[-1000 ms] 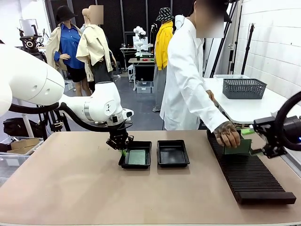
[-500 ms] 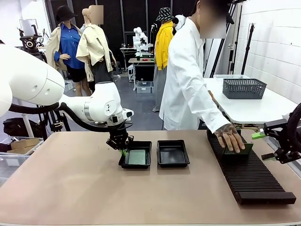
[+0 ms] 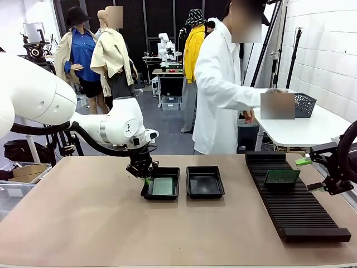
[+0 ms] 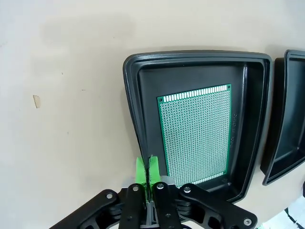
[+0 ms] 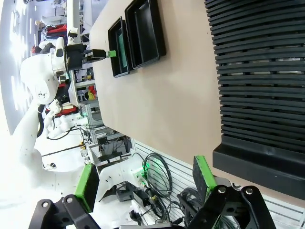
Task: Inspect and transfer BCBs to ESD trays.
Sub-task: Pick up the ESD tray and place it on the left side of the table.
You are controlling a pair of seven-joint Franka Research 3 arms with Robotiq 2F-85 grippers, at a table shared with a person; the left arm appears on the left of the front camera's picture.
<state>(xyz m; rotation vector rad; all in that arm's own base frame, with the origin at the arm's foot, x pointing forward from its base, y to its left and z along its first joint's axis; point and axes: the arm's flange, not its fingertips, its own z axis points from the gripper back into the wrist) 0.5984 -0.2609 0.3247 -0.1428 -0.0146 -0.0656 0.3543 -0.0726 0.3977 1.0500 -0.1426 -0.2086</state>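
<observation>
The standing BCB (image 3: 282, 177) has been released by the person (image 3: 217, 95) and is left upright in the slotted rack (image 3: 295, 215), just beside the right gripper (image 3: 310, 174), which is spread wide and empty. The left gripper (image 4: 145, 169) is pressed shut on the rim of the ESD tray (image 4: 136, 95). A flat BCB (image 4: 195, 133) is seen inside that tray, just ahead.

Front camera looks across the table (image 3: 83, 223) toward the person (image 3: 220, 106). Left wrist camera looks down, close above one ESD tray (image 4: 195, 58). Right wrist camera, rolled sideways, sees the slotted rack (image 5: 257, 71) near and that tray farther off.
</observation>
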